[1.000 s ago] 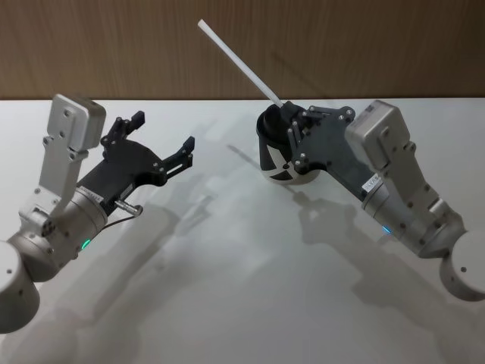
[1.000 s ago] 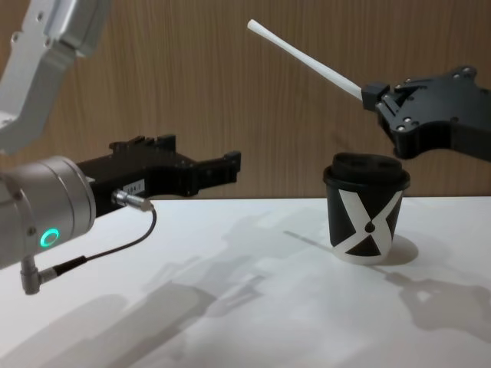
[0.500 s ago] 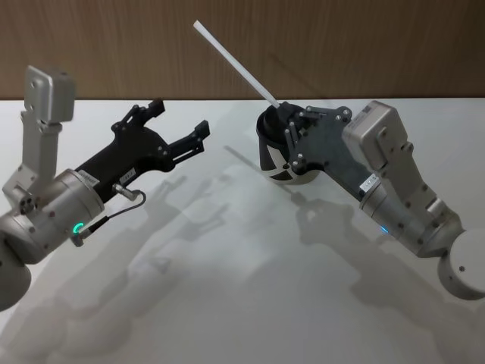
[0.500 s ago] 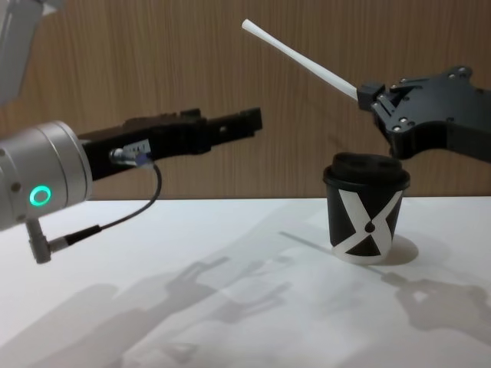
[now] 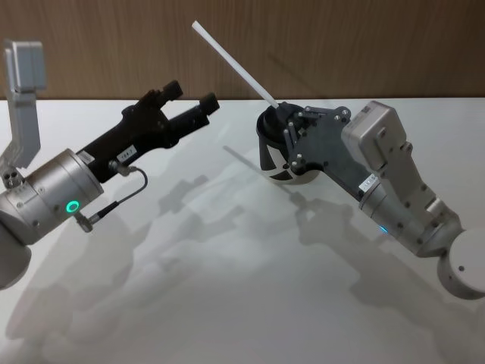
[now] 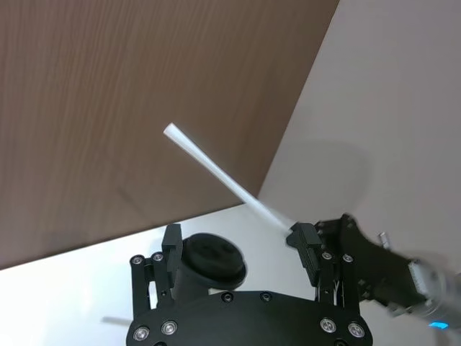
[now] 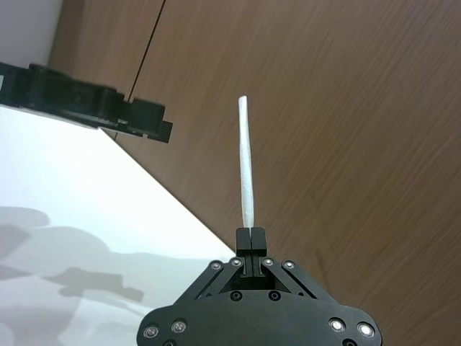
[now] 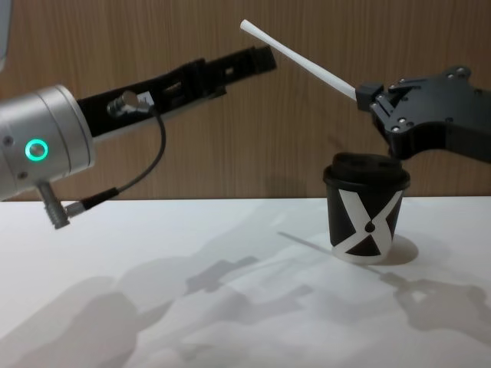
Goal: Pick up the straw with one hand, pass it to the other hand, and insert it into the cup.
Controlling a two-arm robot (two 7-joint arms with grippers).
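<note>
- Our right gripper (image 8: 362, 93) is pinching the lower end of the straw (image 8: 299, 57), its fingers pressed together on it. It is hanging right over the cup (image 8: 367, 218), and we cannot tell whether its body is touching the domed lid (image 8: 367, 165).
- We are seeing the straw slanting up and toward the robot's left. Its free end is standing in the air in front of the wood wall (image 5: 341, 45), and its gripped end is sitting in the fingers, not in the cup.
- We are seeing the left gripper (image 5: 191, 95) raised well off the table (image 5: 242, 303) with its fingers spread apart, pointing toward the upper part of the straw.
- From the head we are making out a clear gap between those spread fingers and the straw. From the chest the fingertips are showing just below the straw's free end.
- Behind the left gripper we are looking at its silver wrist (image 8: 54, 142), where a green ring (image 8: 34, 149) is glowing and a dark cable (image 8: 146, 172) is looping underneath.
- We are finding the cup standing upright on the white table, on the robot's right side, with its white X facing the chest camera.
- Through the right wrist camera we are looking up along the straw (image 7: 247, 166) from the closed fingers, with the left gripper (image 7: 162, 126) farther off and apart from it.
</note>
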